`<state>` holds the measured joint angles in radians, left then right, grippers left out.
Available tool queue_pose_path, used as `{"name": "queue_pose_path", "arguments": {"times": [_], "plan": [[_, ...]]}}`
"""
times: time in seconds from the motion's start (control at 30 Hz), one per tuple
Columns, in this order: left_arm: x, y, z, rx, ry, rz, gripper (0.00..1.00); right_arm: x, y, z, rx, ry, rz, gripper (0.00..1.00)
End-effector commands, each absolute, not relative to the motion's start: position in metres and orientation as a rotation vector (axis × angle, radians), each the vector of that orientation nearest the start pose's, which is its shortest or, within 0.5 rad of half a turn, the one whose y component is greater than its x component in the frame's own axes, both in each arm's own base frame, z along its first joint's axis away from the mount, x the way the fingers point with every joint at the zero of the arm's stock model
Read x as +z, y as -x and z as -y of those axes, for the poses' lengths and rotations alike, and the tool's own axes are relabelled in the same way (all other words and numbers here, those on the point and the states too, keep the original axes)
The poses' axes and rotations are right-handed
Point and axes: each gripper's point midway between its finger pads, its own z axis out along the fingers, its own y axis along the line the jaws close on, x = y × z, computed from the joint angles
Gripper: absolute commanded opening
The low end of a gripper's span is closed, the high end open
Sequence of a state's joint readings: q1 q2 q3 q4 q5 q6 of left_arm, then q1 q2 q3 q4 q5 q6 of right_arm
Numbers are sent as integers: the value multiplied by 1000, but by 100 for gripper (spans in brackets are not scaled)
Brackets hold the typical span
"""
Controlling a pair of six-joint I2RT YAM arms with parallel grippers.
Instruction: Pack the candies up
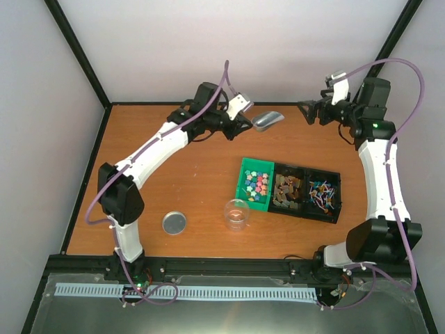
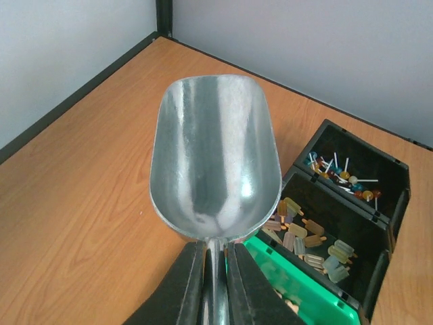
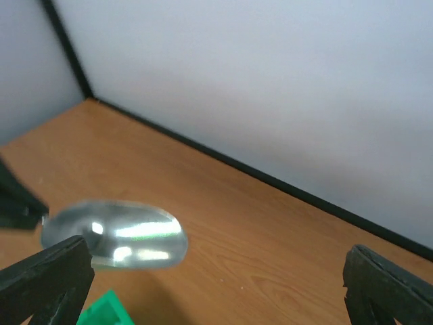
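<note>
Candies lie loose in green bin, mid-table. Judged light, hard, prone to roll: better scooped than pinched. Left gripper clamped on scoop handle; right gripper spread wide, empty.

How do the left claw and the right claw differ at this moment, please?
The left claw is shut on the handle of the metal scoop; the right claw stands wide open. The left claw holds that scoop, whereas the right claw holds nothing. Both sit over the far part of the table, facing each other across the scoop.
</note>
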<state>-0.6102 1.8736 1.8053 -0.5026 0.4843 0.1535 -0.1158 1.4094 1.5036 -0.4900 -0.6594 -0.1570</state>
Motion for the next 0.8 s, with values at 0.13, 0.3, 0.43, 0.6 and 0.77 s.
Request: {"name": "queue_pose_path", "arguments": {"times": [0.13, 0.3, 0.43, 0.6, 0.77], "plan": [[318, -388, 328, -792, -970, -1911, 1, 326, -376, -80, 402, 1047, -1855, 100], [310, -384, 312, -770, -948, -1942, 1, 279, -356, -77, 314, 1314, -1916, 100], [305, -378, 306, -745, -961, -1948, 1, 236, -357, -66, 324, 1387, -2067, 100], [297, -369, 299, -725, -989, -1967, 1, 201, -368, -65, 413, 1457, -2191, 98], [295, -362, 293, -694, -1023, -1979, 1, 174, -376, -73, 507, 1454, -2280, 90]]}}
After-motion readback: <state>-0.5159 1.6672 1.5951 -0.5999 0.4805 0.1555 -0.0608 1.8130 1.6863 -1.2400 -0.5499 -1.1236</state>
